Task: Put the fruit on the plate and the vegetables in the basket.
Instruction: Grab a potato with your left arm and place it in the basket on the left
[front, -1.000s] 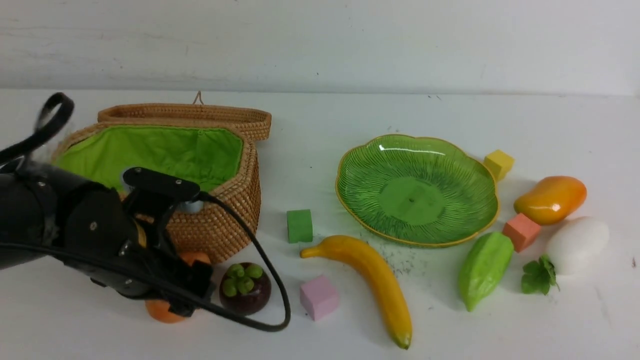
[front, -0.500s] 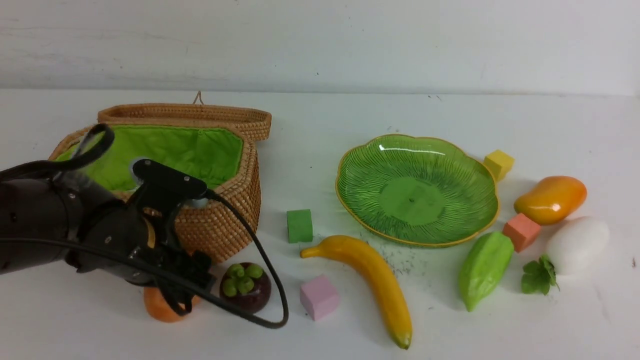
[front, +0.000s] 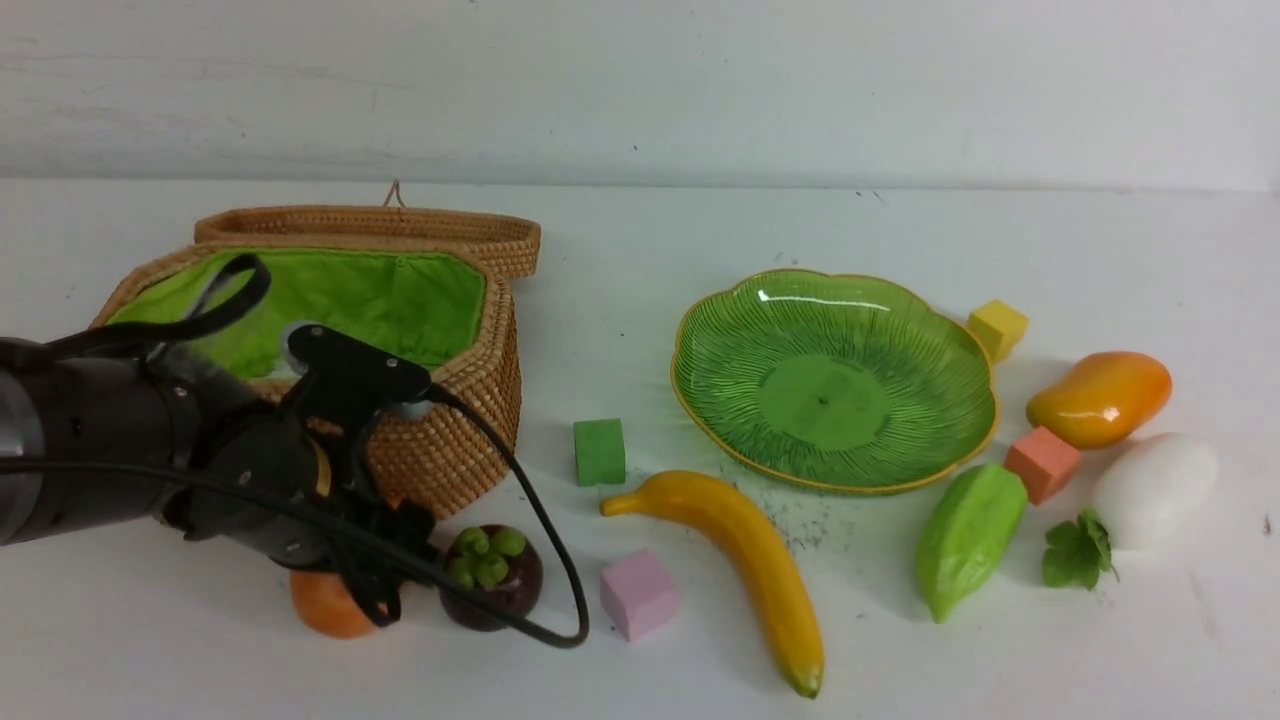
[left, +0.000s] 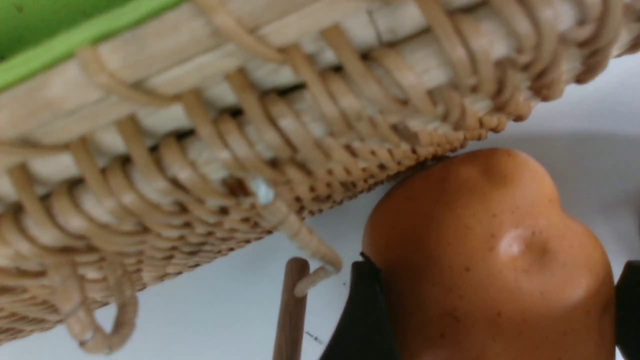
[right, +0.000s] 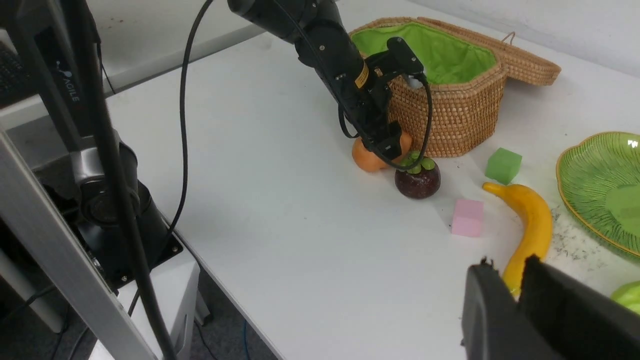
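The left gripper (left: 492, 320) has its jaws wide astride the potato (left: 490, 240), which rests on the tabletop (front: 650, 250) at the basket's (front: 450, 450) six o'clock, beside the mangosteen (front: 495, 580); the right gripper (right: 520, 295) has its jaws narrow and empty.

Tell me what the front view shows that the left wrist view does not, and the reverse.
Only the front view: plate, banana, mango, mangosteen, radish. Only the left wrist view: a wooden peg and woven loop beside the basket. Both: the basket, the potato, and black fingers beside it.
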